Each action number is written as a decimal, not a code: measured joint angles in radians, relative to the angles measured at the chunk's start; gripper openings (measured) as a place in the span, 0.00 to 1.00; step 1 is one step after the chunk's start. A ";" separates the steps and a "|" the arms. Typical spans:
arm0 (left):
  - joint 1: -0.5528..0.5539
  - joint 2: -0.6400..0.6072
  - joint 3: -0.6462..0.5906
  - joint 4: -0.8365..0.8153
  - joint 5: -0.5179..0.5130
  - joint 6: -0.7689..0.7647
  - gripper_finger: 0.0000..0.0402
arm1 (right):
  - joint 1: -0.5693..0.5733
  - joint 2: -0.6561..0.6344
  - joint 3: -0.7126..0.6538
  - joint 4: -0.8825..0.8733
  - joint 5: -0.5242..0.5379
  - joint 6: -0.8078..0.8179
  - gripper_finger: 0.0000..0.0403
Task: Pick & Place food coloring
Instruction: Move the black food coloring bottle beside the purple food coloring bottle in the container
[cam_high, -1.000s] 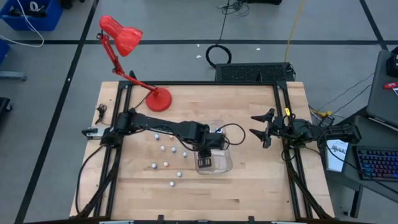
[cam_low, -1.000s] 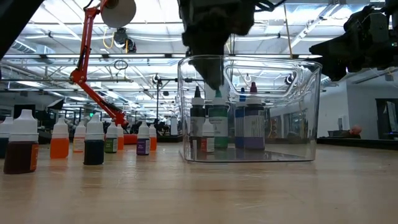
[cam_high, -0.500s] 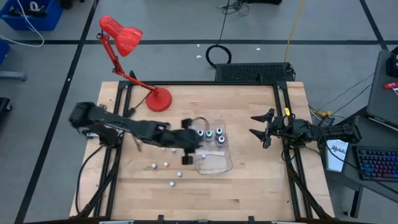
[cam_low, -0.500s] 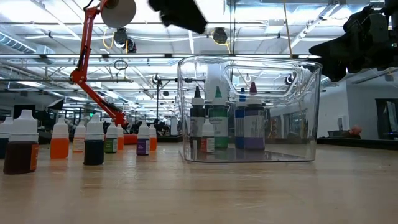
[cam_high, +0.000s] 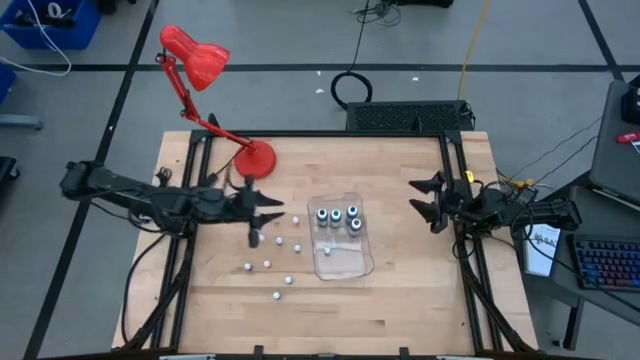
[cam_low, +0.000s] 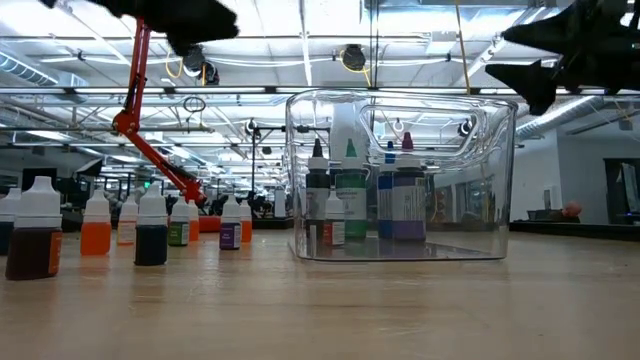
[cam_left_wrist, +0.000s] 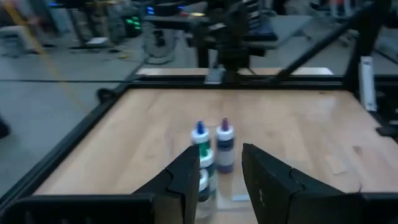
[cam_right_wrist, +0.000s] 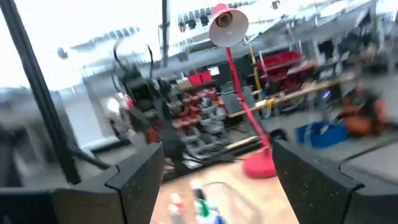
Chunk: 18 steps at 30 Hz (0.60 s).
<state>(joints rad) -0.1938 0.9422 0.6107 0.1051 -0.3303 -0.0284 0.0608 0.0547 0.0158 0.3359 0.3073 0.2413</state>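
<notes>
Pale wood made up the worktop (cam_high: 400, 300), and the biggest change on it was the left arm: a second before, it reached over the clear rectangular plastic tray (cam_high: 343, 262) with its fingers down among the bottles there, and it had since swung back across the left half of the worktop. The left gripper (cam_high: 262, 212) hung near the base of the red desk lamp (cam_high: 256, 158), above the scattered small bottles, its fingers set a narrow gap apart with nothing between them. That reads as a delivery finished and the arm heading back for another bottle. The right gripper (cam_high: 432, 198) was rising at the right edge of the worktop, fingers spread wide and empty. The food coloring was split in two lots: the taller bottles with blue, green and dark tips (cam_low: 350, 200) stood upright inside the tray with one tiny whitish bottle, while the other tiny ones stood loose on the left half of the worktop, so a good share of the job remained. The low view showed orange, dark and purple contents in that loose row (cam_low: 150, 230). No brand, label text or other writing could be read on any bottle or on the tray.
</notes>
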 joint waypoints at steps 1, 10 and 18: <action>-0.004 -0.029 -0.021 -0.004 -0.026 -0.004 0.31 | 0.000 0.000 0.000 0.000 0.001 0.057 0.72; -0.025 -0.299 -0.217 0.021 -0.143 0.019 0.31 | 0.000 0.003 0.000 -0.115 0.072 0.195 0.72; -0.027 -0.487 -0.317 0.016 -0.170 0.014 0.31 | -0.001 0.065 0.000 -0.182 0.249 0.357 0.72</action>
<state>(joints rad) -0.2203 0.4551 0.2933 0.1211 -0.4999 -0.0147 0.0598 0.1194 0.0154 0.1541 0.5560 0.5982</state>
